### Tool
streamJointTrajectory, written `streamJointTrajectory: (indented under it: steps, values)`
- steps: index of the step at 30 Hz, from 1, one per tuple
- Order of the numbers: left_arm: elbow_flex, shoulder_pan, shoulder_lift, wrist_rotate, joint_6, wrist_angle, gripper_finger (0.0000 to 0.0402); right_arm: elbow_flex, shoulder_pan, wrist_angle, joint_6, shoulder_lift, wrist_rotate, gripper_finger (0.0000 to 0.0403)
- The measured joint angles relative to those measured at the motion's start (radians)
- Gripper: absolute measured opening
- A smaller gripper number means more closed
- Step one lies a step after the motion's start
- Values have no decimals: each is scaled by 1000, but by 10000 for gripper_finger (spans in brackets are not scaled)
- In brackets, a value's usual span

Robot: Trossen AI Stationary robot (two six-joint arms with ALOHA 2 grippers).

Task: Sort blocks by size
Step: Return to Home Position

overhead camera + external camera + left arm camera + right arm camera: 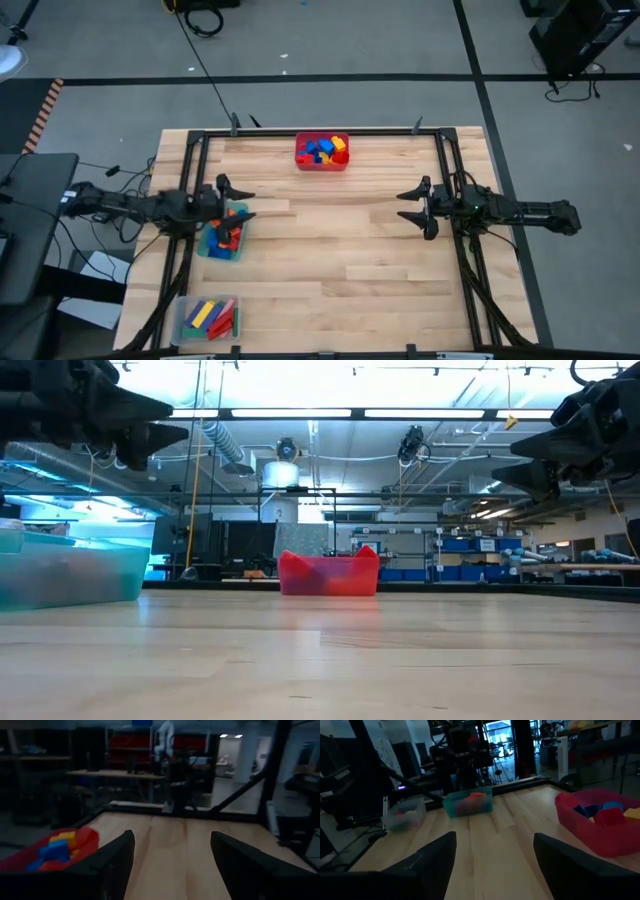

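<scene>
Blocks lie in three bins. A red bin (322, 152) at the table's far edge holds blue, red and yellow blocks (57, 847). A teal bin (222, 240) at the left holds red, orange and blue blocks. A clear bin (207, 318) at the near left corner holds long bars. My left gripper (248, 205) hangs open over the teal bin's far end, pointing level toward the table's right. Across the table, my right gripper (402, 206) is open too, raised, pointing level toward the left. Neither has anything between its fingers.
A dark metal frame (440, 150) runs along the table's far edge and both sides. Bare wooden table top (340, 250) lies between the two grippers and toward the near edge. In the low view the red bin (329, 573) stands far off and the teal bin (70, 570) at the left.
</scene>
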Motion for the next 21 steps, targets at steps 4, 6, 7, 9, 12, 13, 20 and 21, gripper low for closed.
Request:
streamJointTrajectory:
  steps: [4,6,7,9,12,13,20,21]
  values:
    - [-20,19,-76,66,39,-3,270,0,0,0,0,0,0,281]
    - [-30,21,-119,78,64,-8,270,0,0,0,0,0,0,283]
    - [-36,21,-144,78,79,-11,270,0,0,0,0,0,0,284]
    - [-43,21,-198,78,105,-28,270,0,0,0,0,0,0,284]
    - [-44,21,-284,77,114,-65,270,0,0,0,0,0,0,282]
    - [-44,21,-309,77,113,-76,270,0,0,0,0,0,0,281]
    - [-44,22,-324,205,64,-122,270,0,0,0,0,0,0,283]
    - [-44,22,-323,234,60,-143,270,0,0,0,0,0,1,284]
